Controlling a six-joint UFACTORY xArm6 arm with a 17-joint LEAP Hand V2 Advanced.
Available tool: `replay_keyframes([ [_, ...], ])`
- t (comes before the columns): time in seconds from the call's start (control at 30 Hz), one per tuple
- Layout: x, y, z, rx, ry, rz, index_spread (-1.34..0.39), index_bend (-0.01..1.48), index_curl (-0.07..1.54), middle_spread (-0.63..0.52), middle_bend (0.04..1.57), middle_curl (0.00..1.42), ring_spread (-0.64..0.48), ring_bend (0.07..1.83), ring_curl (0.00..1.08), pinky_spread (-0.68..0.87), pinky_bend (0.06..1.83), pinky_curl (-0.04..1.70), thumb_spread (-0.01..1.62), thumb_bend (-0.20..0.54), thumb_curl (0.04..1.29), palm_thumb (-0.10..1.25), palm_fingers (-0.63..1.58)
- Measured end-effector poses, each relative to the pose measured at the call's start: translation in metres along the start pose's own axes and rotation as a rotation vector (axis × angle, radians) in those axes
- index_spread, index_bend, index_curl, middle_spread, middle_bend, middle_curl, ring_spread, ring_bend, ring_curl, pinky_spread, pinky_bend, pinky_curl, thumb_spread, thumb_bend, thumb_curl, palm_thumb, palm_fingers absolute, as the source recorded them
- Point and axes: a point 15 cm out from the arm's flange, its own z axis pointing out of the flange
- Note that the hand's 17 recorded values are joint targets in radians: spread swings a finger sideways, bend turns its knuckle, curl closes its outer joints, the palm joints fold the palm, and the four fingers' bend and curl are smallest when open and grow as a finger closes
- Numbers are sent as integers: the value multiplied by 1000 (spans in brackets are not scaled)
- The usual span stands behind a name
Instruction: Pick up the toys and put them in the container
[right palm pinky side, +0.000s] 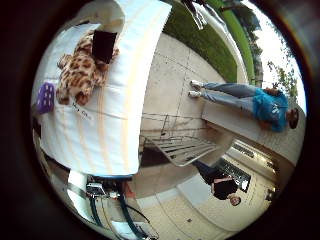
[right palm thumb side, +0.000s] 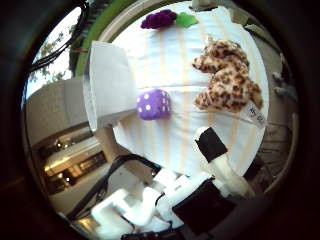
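A table with a pale striped cloth carries the toys. In the thumb side view a purple die with white dots lies near a white container at the cloth's edge. A leopard-spotted plush lies further along the cloth. A purple grape toy with a green leaf lies at the far end. My hand hovers above the cloth, away from the toys, with its fingers relaxed and nothing between them; one black-tipped finger reaches out over the cloth. The little finger side view shows the plush and the die.
The table stands outdoors on pale paving beside a grass strip. A metal frame lies on the paving by the table's edge. A low concrete ledge runs beyond it.
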Motion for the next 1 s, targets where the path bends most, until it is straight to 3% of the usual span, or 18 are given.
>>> replay_keyframes([
  [0.3, -20, -10, 49, -124, 16, -42, -88, 168, 425, 85, 249, 414, 306, 581, 323, 522, 512, 639, 1108, -31, 338, 543, 150],
  [0.37, -19, -10, 53, -149, 43, -42, -110, 172, 411, 16, 344, 438, 280, 697, 337, 552, 560, 621, 1107, -14, 346, 587, 522],
  [0.4, -17, -9, 53, -156, 55, -45, -118, 164, 402, 1, 359, 439, 272, 707, 328, 552, 561, 603, 1103, -11, 351, 601, 563],
  [0.47, -19, -10, 53, -163, 75, -62, -192, 46, 353, -49, 551, 521, 190, 937, 400, 543, 722, 661, 1101, -4, 370, 659, 912],
  [0.53, -23, -9, 52, -175, 74, -69, -241, 74, 344, -81, 674, 591, 145, 1119, 478, 534, 801, 729, 1091, 10, 392, 723, 1026],
  [0.77, -35, 14, 45, -237, 12, -41, -438, 233, 383, -174, 933, 796, 6, 1322, 637, 466, 1117, 943, 1041, 48, 489, 951, 1065],
  [0.87, -51, 19, 34, -216, -60, -14, -546, 286, 425, -199, 1004, 873, -32, 1352, 674, 420, 1206, 991, 1056, 43, 533, 994, 1053],
  [1.0, -66, 49, 14, -293, -133, 5, -647, 327, 479, -216, 1047, 934, -58, 1382, 701, 377, 1258, 1017, 1095, 34, 569, 1012, 1014],
])
